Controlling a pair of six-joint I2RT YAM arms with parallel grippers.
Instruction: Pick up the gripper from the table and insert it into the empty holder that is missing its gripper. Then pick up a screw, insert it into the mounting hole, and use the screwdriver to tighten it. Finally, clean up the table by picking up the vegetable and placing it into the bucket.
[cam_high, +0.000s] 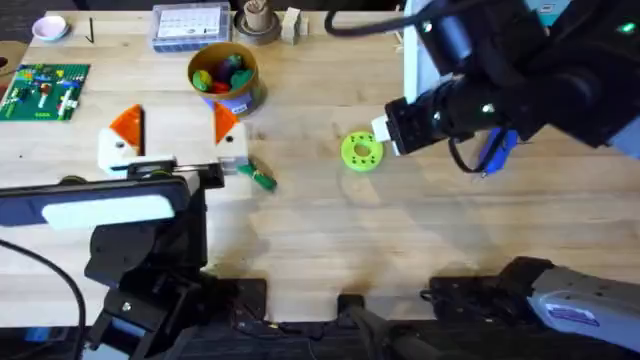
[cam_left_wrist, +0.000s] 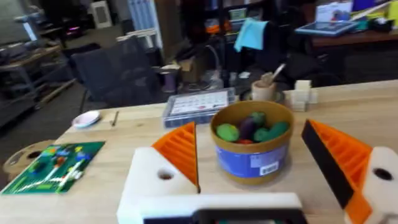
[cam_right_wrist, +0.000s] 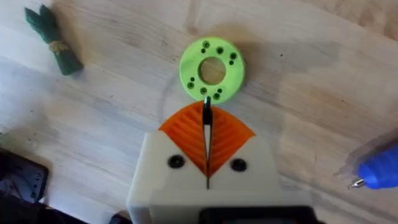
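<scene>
Left pincer (cam_high: 178, 120) sits at centre left of the overhead frame with its white fingers and orange ribbed pads spread wide, nothing between them. Just above that gap stands the small round bucket with yellow rim and blue labelled outside (cam_high: 196, 62), and in the left wrist view it lies straight ahead between the two spread pads. Inside it is a heap of colourful toy pieces (cam_left_wrist: 252, 129): green, purple and a bit of red. The small elongated green toy vegetable (cam_high: 262, 179) lies flat on the wood, just lower right of the left pincer's right-hand finger and apart from it. Over at right of centre, the right pincer (cam_high: 384, 137) has its orange pads pressed together, a thin dark sliver poking out of the seam; what it is, I can't tell. That tip is held above the table, just short of the round lime-green plastic disc with holes (cam_right_wrist: 212, 70). The blue pen-shaped screwdriver with a thin metal tip (cam_high: 496, 150) lies on the light wooden table (cam_high: 400, 230) to the right of that pincer, partly under the arm. In the upper middle of the frame, a clear plastic compartment box (cam_high: 190, 25) rests beyond the bucket, its contents too small to make out.
</scene>
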